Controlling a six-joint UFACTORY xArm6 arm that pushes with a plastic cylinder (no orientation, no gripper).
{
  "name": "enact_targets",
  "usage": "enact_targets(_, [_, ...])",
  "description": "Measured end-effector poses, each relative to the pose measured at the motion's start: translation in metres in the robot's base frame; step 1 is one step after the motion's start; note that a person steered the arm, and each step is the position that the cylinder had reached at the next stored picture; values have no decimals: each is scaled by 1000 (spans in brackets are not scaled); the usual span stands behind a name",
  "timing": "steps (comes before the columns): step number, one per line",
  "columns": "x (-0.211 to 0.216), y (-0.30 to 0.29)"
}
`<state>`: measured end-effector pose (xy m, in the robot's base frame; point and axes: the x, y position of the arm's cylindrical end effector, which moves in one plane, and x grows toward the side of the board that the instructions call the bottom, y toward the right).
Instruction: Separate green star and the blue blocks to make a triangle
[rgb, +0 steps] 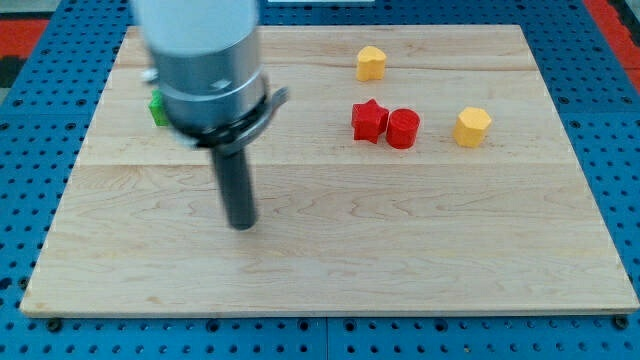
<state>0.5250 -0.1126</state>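
My tip (241, 224) rests on the wooden board (400, 250), left of the middle. A green block (157, 108) shows only as a small piece at the view's left, mostly hidden behind the arm's grey body (200, 60); its shape cannot be made out. It lies above and to the left of my tip, well apart from it. No blue block is visible; the arm's body hides part of the upper left of the board.
A red star (368, 120) and a red cylinder (403, 129) touch each other right of centre. A yellow block (371, 63) sits near the view's top. Another yellow block (473, 127) lies right of the red pair.
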Motion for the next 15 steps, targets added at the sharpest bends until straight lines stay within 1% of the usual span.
enact_targets(1, [-91,-53])
enact_targets(2, [-186,-86])
enact_targets(3, [-242,-110])
enact_targets(4, [-241,-143])
enact_targets(5, [-267,-179])
enact_targets(6, [-334,-186])
enact_targets(7, [-334,-171])
enact_targets(8, [-328,-82])
enact_targets(9, [-314,-58])
enact_targets(10, [-285,-58])
enact_targets(11, [-298,-74])
enact_targets(12, [-283,-116])
enact_targets(13, [-247,-93])
enact_targets(14, [-248,-24])
enact_targets(15, [-269,-19])
